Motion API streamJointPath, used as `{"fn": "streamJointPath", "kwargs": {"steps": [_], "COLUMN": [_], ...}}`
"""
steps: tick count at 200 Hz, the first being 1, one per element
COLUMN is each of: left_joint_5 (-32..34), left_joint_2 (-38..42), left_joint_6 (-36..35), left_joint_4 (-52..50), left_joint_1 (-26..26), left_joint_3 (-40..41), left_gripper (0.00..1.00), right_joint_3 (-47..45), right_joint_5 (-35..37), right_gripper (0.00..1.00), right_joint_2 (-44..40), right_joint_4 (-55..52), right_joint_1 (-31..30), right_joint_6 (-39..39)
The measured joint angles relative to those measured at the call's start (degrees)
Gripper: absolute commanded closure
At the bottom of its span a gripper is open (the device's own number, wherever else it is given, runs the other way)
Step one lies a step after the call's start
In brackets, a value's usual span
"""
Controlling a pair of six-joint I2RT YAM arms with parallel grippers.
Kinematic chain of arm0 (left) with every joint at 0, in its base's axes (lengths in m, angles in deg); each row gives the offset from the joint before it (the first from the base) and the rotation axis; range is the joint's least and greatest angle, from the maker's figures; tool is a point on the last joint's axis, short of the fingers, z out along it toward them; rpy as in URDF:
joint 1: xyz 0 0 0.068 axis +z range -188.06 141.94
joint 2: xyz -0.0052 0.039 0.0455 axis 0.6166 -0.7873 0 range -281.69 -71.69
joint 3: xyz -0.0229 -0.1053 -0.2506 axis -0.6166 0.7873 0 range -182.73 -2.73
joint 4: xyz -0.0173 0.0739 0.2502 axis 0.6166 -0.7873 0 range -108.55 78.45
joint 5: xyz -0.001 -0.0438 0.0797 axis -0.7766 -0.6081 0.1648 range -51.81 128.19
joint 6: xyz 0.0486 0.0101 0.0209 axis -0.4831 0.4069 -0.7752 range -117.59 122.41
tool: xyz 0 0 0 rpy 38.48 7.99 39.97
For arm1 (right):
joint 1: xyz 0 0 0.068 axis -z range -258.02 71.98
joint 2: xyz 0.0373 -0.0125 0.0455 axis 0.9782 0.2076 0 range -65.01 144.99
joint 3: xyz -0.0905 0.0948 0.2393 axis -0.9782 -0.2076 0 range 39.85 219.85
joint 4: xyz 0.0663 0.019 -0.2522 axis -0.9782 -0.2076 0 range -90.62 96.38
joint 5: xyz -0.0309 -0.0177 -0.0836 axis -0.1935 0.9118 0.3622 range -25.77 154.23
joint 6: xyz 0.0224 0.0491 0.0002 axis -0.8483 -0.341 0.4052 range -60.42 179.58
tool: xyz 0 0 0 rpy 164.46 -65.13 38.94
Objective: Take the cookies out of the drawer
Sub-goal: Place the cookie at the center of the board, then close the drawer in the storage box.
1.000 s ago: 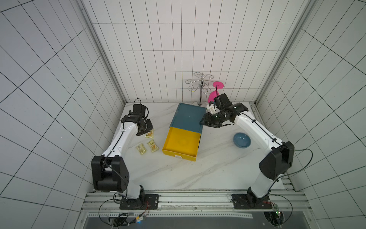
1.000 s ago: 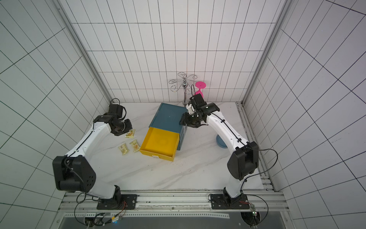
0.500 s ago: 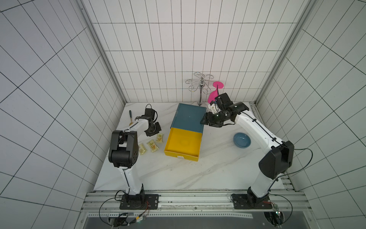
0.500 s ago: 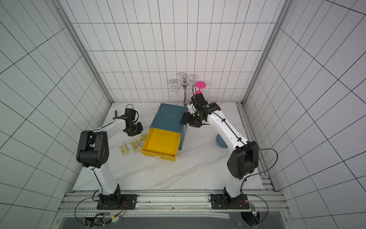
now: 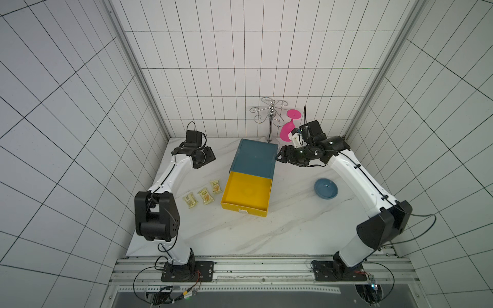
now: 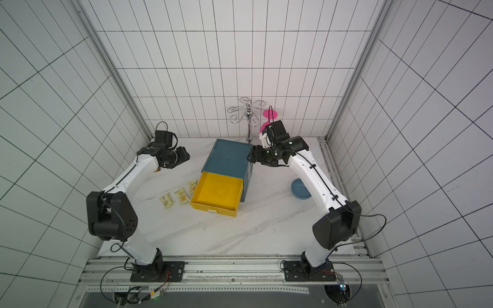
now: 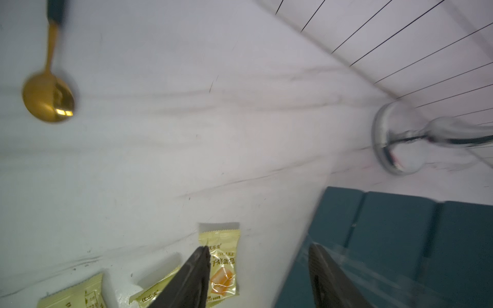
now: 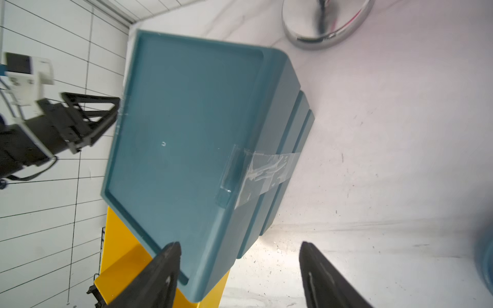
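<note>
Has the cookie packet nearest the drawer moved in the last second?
Yes: the packet shifted toward the yellow drawer and now lies close beside it.

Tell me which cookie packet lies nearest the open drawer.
The rearmost packet, right beside the yellow drawer; the middle packet and the outermost packet lie farther off.

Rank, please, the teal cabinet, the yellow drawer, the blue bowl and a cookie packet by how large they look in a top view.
1. teal cabinet and yellow drawer: too alike to rank.
2. blue bowl.
3. cookie packet.
</note>
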Motion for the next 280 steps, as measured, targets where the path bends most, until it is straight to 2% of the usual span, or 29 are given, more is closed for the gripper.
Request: {"fn": "streamJointPath", "kwargs": {"steps": [15,30,44,60,77,96,122,167,280], "left_joint_5": [-0.3,-1.9,-4.8,-7.8,-10.4,-12.1,-13.7,-14.3,-14.4], "left_joint_2": [1.9,3.4,4.0,3.3,0.6,-3.0,-7.0,-9.7,-10.1], "left_joint_6": [-1.0,-2.3,-3.7,-5.6,-8.1,-10.4,-12.9,-15.4,-16.2], "left_joint_4": [-0.8,-0.9,-1.0,-1.5,-2.6,-4.0,-6.6,-9.5,-7.0], "left_joint_1": [-0.9,-3.0,-5.5,-8.3,-11.3,-13.7,-15.7,-17.7,-18.1], "left_joint_3": [-7.9,-13.4,-15.8,-17.4,-18.9,-20.2,-21.1,-21.5,-16.4], "left_gripper": [0.38,0.39,0.39,0.39,0.40,0.40,0.41,0.42,0.46], "right_joint_3": [-3.8,-9.9,-16.7,-25.1,-31.8,-34.8,-36.1,-37.0,-37.2], "right_joint_5": [2.2,3.9,6.6,11.0,17.5,26.3,34.8,42.9,44.1], "right_gripper": [0.51,0.85,1.00,1.00,1.00,1.00,1.00,1.00,1.00], "right_joint_2": [-7.5,-16.1,-22.9,-28.3,-29.8,-26.1,-21.0,-16.1,-10.3], "right_joint_4": [3.1,6.6,10.2,14.5,18.3,20.9,25.5,32.3,35.9], "right_joint_1": [-1.2,-4.3,-10.1,-19.8,-30.8,-42.0,-50.7,-54.6,-55.2], "right_joint_6": [-1.1,-2.5,-4.0,-5.2,-5.7,-4.9,-3.5,-1.9,-2.1]}}
